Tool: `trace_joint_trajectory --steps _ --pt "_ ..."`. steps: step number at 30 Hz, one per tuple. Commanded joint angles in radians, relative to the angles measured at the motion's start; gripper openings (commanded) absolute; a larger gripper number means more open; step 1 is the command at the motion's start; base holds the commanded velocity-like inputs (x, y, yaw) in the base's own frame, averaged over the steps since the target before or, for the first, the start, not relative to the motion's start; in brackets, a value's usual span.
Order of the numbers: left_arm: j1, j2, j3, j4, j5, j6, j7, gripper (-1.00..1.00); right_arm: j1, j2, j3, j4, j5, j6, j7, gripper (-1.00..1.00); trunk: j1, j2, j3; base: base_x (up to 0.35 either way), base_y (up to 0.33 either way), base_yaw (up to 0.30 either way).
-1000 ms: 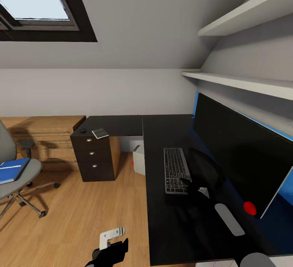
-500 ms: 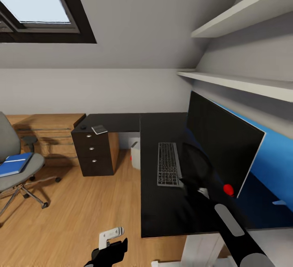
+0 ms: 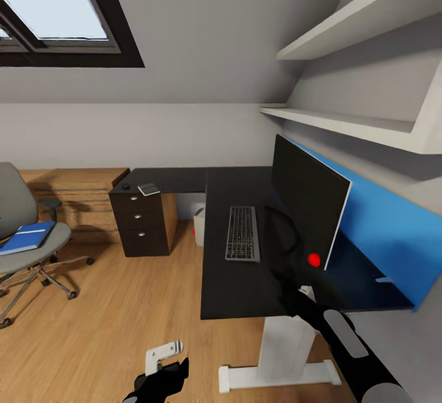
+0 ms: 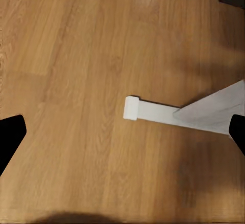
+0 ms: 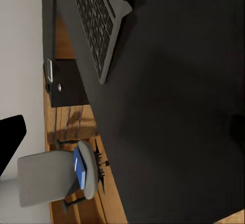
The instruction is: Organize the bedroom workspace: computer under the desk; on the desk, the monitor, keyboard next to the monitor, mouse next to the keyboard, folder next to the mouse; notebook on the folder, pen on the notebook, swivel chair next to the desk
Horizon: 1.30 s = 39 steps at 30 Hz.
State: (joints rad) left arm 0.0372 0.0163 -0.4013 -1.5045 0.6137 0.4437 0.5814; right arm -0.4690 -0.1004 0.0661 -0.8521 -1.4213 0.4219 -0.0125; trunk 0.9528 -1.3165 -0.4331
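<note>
We are standing back from the desk [image 3: 245, 280], whose near edge is running across the lower middle of the head view. Our right gripper [image 3: 293, 289] is hanging over the desktop near that edge, to the lower right of the keyboard [image 3: 242, 233] and just below the monitor [image 3: 307, 203]. In the right wrist view one dark fingertip is sitting at the far left edge and another is showing faintly at the far right, so we are judging the jaws wide apart and empty. Our left gripper [image 3: 161, 377] is hanging low at the bottom centre over the wood floor [image 3: 110, 317]; its wrist view is showing fingertips at opposite edges, wide and empty, above the desk's white foot [image 4: 153, 111].

The keyboard is lying with its long axis running up the frame, beside the monitor. The mouse [image 3: 126, 186] and the notebook [image 3: 148, 189] are sitting well away on the drawer unit [image 3: 142, 225] at the left end of the desk. The folder [image 3: 26, 237] is lying on the swivel chair [image 3: 24, 231] at the far left edge. The computer [image 3: 198, 226] is peeking out under the desk.

We are judging the left arm nearer to all of these, with open floor between us and the chair.
</note>
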Motion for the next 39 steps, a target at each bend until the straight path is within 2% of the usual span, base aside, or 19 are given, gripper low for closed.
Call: trace_joint_trajectory --steps 1,7,12,14,15,16,18,25,26,30,31,32,33,35,36,37,38,39 --pt "0.000 0.001 0.001 -0.002 0.008 0.001 0.008 1.00 0.000 -0.001 0.003 0.002 -0.005 0.000 -0.001 1.00 -0.001 -0.001 -0.001 -0.304 -0.131 0.000" --pt "0.000 0.002 0.026 -0.001 0.009 0.001 0.009 1.00 0.001 0.002 0.009 0.011 -0.004 -0.004 -0.001 1.00 -0.001 -0.001 -0.001 -0.306 -0.128 0.000" --pt "0.000 0.000 0.091 0.008 0.010 0.002 0.004 1.00 0.005 0.022 0.029 0.013 0.017 -0.011 -0.001 1.00 -0.001 -0.001 -0.001 -0.310 -0.123 0.000" --pt "0.000 0.001 0.103 0.014 0.010 0.002 0.003 1.00 0.009 0.026 0.032 0.013 0.034 -0.013 -0.001 1.00 -0.001 -0.001 -0.001 -0.312 -0.121 0.000" --pt "0.000 0.001 0.115 0.023 0.011 0.003 0.002 1.00 0.030 0.031 0.036 0.013 0.083 -0.016 0.000 1.00 -0.001 -0.001 -0.001 -0.312 -0.120 0.000" --pt "0.000 0.000 0.117 0.025 0.010 0.003 0.002 1.00 0.044 0.032 0.036 0.012 0.111 -0.017 0.000 1.00 -0.001 -0.001 -0.001 -0.312 -0.115 0.000" --pt "0.000 0.000 0.118 0.026 0.010 0.002 0.003 1.00 0.061 0.034 0.037 0.011 0.140 -0.018 0.000 1.00 -0.001 -0.001 -0.001 -0.290 -0.097 0.000" --pt "0.000 -0.002 0.115 0.031 0.009 0.001 0.004 1.00 0.124 0.038 0.042 0.011 0.301 -0.033 -0.001 1.00 -0.001 -0.001 -0.001 -0.106 -0.032 0.000" --pt "0.000 -0.002 0.114 0.039 0.009 0.000 0.004 1.00 0.142 0.039 0.046 0.011 0.360 -0.047 -0.001 1.00 -0.001 -0.001 -0.001 -0.031 -0.010 0.000" --pt "0.000 -0.002 0.113 0.073 0.009 -0.001 0.004 1.00 0.181 0.041 0.052 0.013 0.484 -0.095 -0.002 1.00 -0.001 -0.001 -0.001 -0.019 -0.006 0.000" --pt "0.000 -0.002 0.113 0.102 0.009 -0.001 0.003 1.00 0.198 0.044 0.055 0.020 0.546 -0.128 -0.002 1.00 -0.004 0.006 0.002 -0.008 -0.003 0.000" --pt "0.000 -0.002 0.113 0.119 0.009 -0.002 0.002 1.00 0.205 0.047 0.056 0.027 0.576 -0.148 -0.002 1.00 -0.008 0.013 0.005 -0.007 -0.002 0.000" --pt "0.001 -0.002 0.113 0.182 0.007 -0.003 0.000 1.00 0.219 0.058 0.059 0.070 0.655 -0.215 -0.002 1.00 -0.012 0.020 0.009 -0.003 -0.001 0.000" --pt "0.000 -0.002 0.113 0.233 0.005 -0.007 0.000 1.00 0.225 0.067 0.061 0.119 0.703 -0.278 -0.002 1.00 -0.020 0.034 0.015 -0.002 -0.001 0.000" --pt "0.000 -0.002 0.113 0.281 0.004 -0.022 -0.001 1.00 0.228 0.074 0.063 0.172 0.745 -0.351 -0.003 1.00 -0.024 0.041 0.018 -0.001 0.000 0.000" --pt "0.000 -0.002 0.113 0.304 0.003 -0.033 -0.001 1.00 0.229 0.078 0.064 0.200 0.763 -0.393 -0.003 1.00 -0.027 0.048 0.021 -0.001 0.000 0.000" --pt "0.000 -0.001 0.112 0.377 0.002 -0.087 -0.002 1.00 0.232 0.091 0.066 0.282 0.806 -0.539 -0.002 1.00 -0.031 0.055 0.024 0.000 0.000 0.000" --pt "0.000 -0.001 0.111 0.403 0.001 -0.108 -0.002 1.00 0.232 0.096 0.067 0.309 0.817 -0.589 -0.002 1.00 -0.035 0.062 0.027 0.000 0.000 0.000"
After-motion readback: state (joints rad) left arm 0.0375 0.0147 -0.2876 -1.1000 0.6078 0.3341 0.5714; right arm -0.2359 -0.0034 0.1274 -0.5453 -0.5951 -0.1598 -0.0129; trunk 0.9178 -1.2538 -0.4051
